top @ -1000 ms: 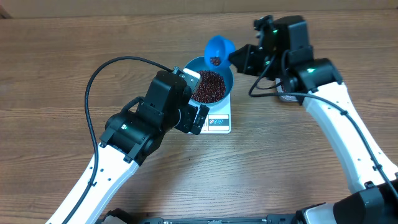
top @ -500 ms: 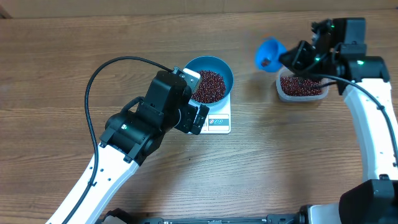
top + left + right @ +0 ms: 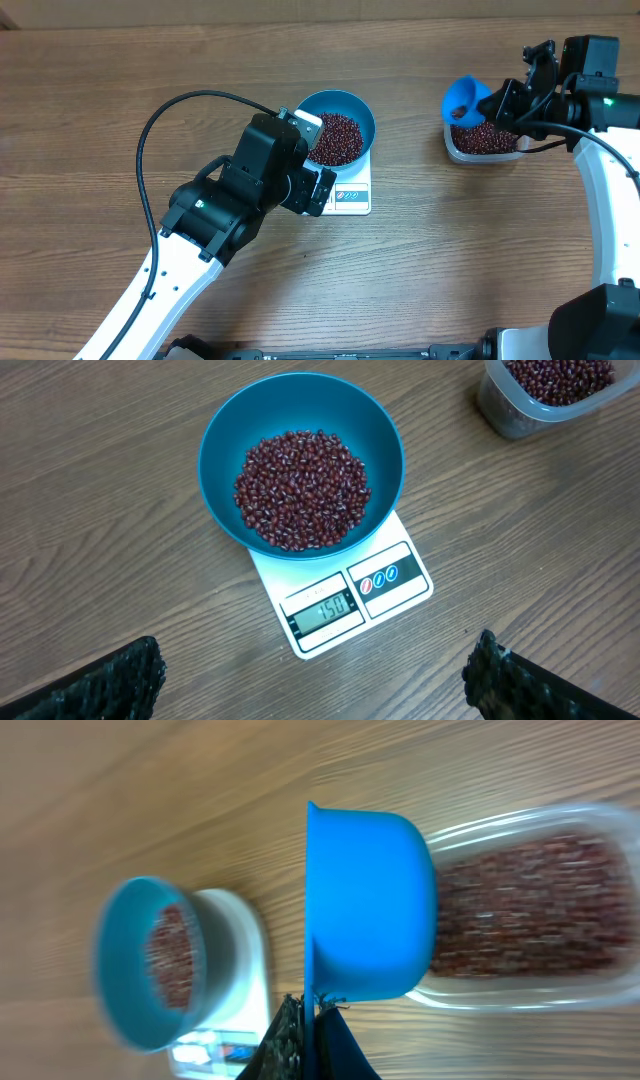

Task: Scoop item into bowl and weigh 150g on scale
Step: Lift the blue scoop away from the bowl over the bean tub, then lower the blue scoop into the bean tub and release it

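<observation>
150 reads on scale (image 3: 392,574) under bowl (image 3: 224,452) of beans (image 3: 302,488); L gripper (image 3: 310,682) spread wide; R gripper (image 3: 308,1035) clamps scoop (image 3: 370,915).

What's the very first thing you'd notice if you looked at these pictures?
The bright blue bowl full of dark red beans, sitting on the white scale in the middle of the table. Off to the right, the right gripper holds a small blue scoop over the edge of a clear tub with more beans.
</observation>
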